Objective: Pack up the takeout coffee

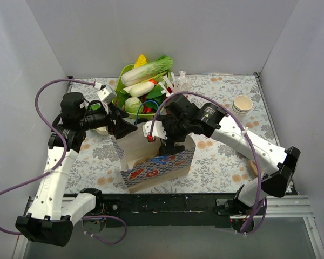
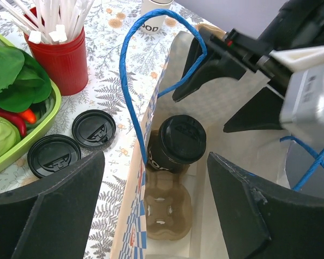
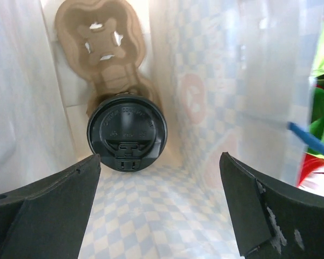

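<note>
The takeout coffee point(image 2: 178, 143), a dark cup with a round black lid, stands in one pocket of a brown cup carrier point(image 2: 164, 210) on the floor of the paper bag point(image 1: 156, 167). In the right wrist view its lid point(image 3: 127, 132) shows from straight above, with the carrier point(image 3: 102, 38) beyond it. My right gripper point(image 3: 160, 162) hangs open inside the bag's mouth, above the cup and apart from it. In the left wrist view the right gripper point(image 2: 227, 91) shows over the cup. My left gripper point(image 2: 155, 178) is open at the bag's left rim, straddling its wall point(image 2: 132, 216).
The bag's blue handle point(image 2: 129, 70) arches beside my right gripper. Behind the bag stand a red straw holder point(image 2: 62, 56), two loose black lids point(image 2: 54, 155) point(image 2: 93, 128) and a green bowl point(image 2: 38, 135) of vegetables. Stacked white cups point(image 1: 242, 104) stand at the far right.
</note>
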Robot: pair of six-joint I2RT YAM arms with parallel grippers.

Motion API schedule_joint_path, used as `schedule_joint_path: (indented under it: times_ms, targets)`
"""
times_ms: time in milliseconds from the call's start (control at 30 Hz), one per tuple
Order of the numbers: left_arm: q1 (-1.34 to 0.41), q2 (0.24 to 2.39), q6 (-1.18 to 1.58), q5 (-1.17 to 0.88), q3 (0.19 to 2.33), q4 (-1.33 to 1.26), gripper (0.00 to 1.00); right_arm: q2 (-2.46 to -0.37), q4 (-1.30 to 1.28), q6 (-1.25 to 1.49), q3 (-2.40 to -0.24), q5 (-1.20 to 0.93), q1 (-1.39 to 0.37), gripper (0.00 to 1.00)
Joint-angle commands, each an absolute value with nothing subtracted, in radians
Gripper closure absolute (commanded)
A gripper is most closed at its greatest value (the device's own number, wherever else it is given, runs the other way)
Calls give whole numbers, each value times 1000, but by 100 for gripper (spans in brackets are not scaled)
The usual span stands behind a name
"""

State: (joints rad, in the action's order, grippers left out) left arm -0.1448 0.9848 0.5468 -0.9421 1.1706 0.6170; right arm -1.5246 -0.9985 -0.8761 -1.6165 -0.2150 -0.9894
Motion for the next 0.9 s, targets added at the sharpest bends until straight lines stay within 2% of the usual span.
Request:
schedule_joint_path:
  times_ms: [0,167,400,500,733,867]
  targets:
    - [-140,983,546,-974,1164,574,23,-1490,-1049,-816,-1684,-204,-1005,2]
    - [-140,970,540,-1003,1175,592,23,-1392,-1032,-814,-1605,-183,-1049,2]
    - [-140,922,525,-979,1149,604,23,-1181,-951,-847,-1378,-77,-1244,2]
    - [-140,922,534,-989,1143,595,23,-1151,-948,-825,-1332,-37,-1311,2]
    - [-140,920,661,-1109,1164,502,23,-1118,-939,-867,-1273,-11,-1335,2]
    - [-140,885,693,-1037,1137,482,23,-1103,-940,-882,-1255,-12,-1370,2]
